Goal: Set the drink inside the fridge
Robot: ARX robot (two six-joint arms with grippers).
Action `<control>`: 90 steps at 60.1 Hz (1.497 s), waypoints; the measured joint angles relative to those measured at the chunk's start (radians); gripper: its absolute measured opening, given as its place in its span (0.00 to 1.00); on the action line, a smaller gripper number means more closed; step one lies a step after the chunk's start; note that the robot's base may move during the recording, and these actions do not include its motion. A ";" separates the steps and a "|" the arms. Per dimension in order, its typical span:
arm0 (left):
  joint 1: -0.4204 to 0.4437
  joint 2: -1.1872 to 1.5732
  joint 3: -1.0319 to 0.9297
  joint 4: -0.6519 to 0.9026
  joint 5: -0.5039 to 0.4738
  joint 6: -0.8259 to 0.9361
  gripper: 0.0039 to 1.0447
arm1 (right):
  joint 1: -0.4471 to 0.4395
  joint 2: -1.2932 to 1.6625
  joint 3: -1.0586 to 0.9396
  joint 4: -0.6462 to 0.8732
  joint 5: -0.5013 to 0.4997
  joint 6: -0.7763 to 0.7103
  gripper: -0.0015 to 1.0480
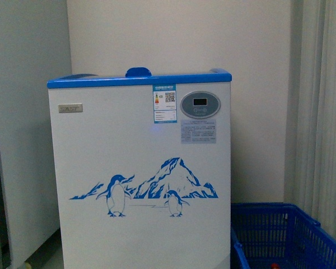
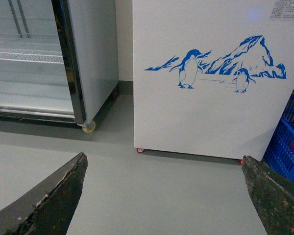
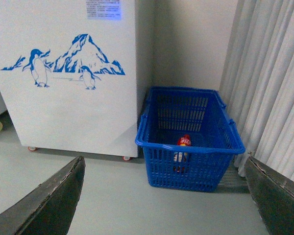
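Observation:
The fridge (image 1: 140,179) is a white chest cabinet with a blue top rim and a blue penguin-and-mountain print; it fills the front view and also shows as the fridge (image 2: 210,83) and the fridge (image 3: 63,88) in the wrist views. The drink (image 3: 184,142), a bottle with a red cap and label, stands inside a blue mesh basket (image 3: 191,156) on the floor right of the fridge. My right gripper (image 3: 164,196) is open, low over the floor, short of the basket. My left gripper (image 2: 161,196) is open, facing the fridge's lower front. Neither holds anything.
A glass-door display cabinet (image 2: 63,63) with wire shelves stands left of the fridge. White curtains (image 3: 269,83) hang right of the basket. The basket's rim (image 1: 280,210) shows at the lower right of the front view. Grey floor (image 2: 161,186) lies before both grippers.

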 joint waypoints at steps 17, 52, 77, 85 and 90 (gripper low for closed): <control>0.000 0.000 0.000 0.000 0.000 0.000 0.92 | 0.000 0.000 0.000 0.000 0.000 0.000 0.93; 0.000 0.000 0.000 0.000 0.000 0.000 0.92 | 0.000 0.000 0.000 0.000 0.000 0.000 0.93; 0.000 0.000 0.000 0.000 0.000 0.000 0.92 | 0.000 0.000 0.000 0.000 0.000 0.000 0.93; 0.000 0.000 0.000 0.000 0.000 0.000 0.92 | 0.000 0.000 0.000 0.000 0.000 0.000 0.93; 0.000 0.000 0.000 0.000 0.000 0.000 0.92 | 0.000 0.000 0.000 0.000 0.000 0.000 0.93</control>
